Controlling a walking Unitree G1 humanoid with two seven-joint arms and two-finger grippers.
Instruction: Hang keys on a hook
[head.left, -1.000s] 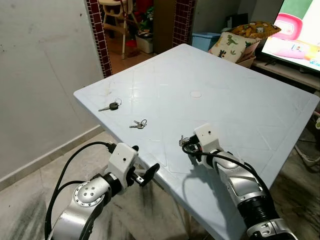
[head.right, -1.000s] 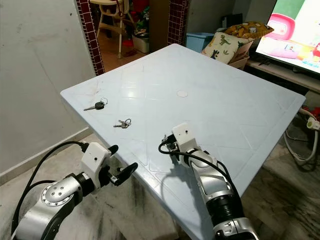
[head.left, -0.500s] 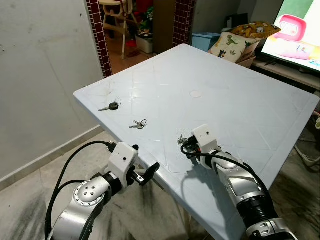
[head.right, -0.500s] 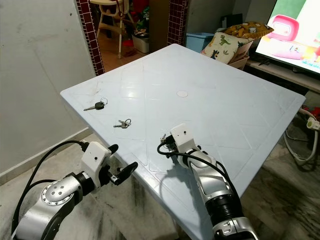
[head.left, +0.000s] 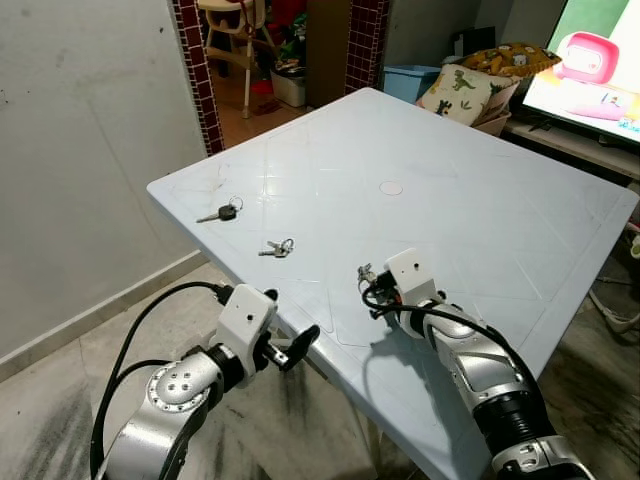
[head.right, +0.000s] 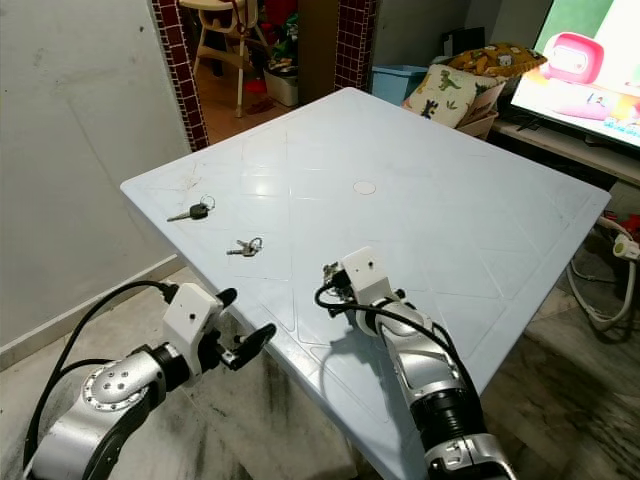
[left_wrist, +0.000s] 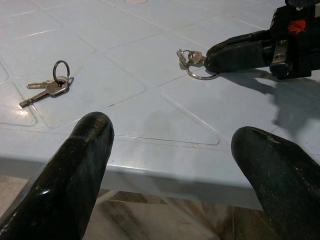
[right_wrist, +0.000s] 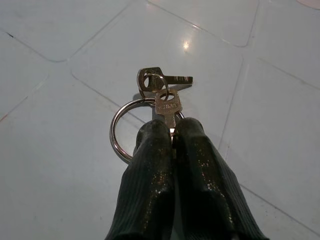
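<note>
Left end effector (head.left: 296, 345) idles fingers spread at the bench (head.left: 480, 200) edge; on the bench from left lie a black-headed key (head.left: 221, 212), a small key pair (head.left: 279, 247), then my right end effector (right_wrist: 172, 135), pinched tight on a key bunch (right_wrist: 156, 97). Pickup step: keys held at fingertips. Next, lift clear and find a hook.
</note>
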